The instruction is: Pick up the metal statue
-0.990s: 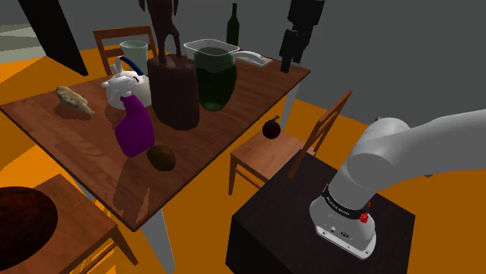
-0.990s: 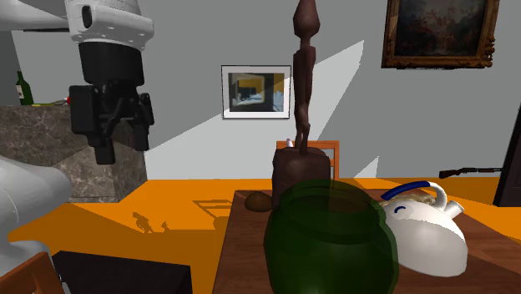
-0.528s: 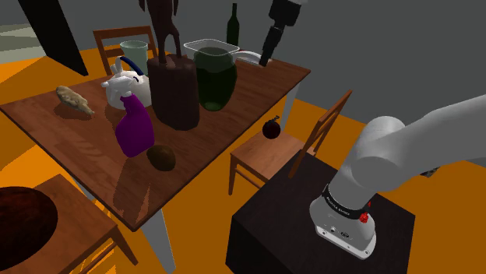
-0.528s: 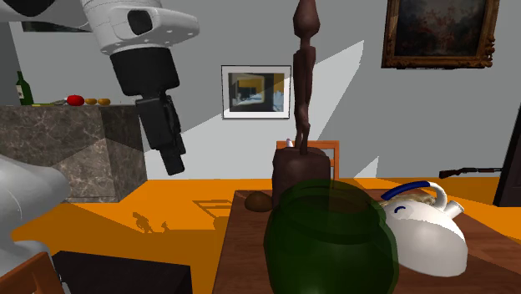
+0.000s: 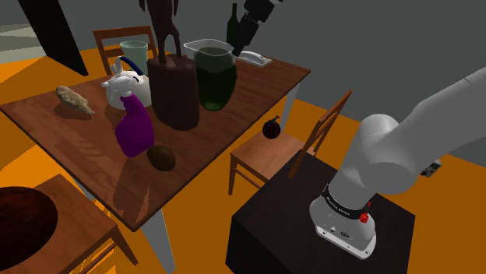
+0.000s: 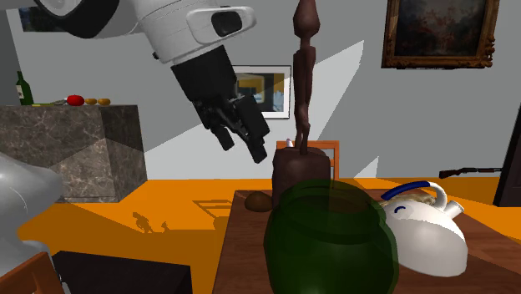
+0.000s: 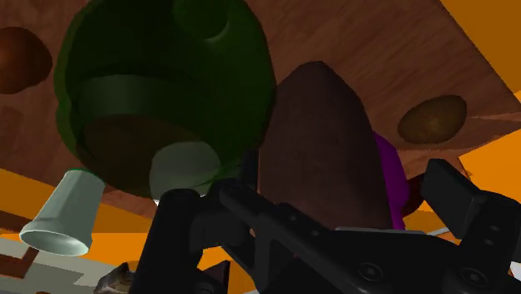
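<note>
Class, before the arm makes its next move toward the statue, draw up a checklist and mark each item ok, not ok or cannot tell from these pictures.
1. Is the gripper open? Ok: its fingers stand apart.
2. Is the gripper empty? Ok: nothing sits between the fingers.
3. Is the dark brown statue upright on the table? Ok.
4. Is the gripper at the statue? Not ok: it hangs in the air, apart from the figure.
5. Is there room round the statue's base? Not ok: the green jar stands close beside it.
6. Are the fingers lined up with the thin figure? Cannot tell.

Arm (image 5: 405, 148) stretched high, gripper (image 6: 244, 148) tilted downward, jaws apart.
</note>
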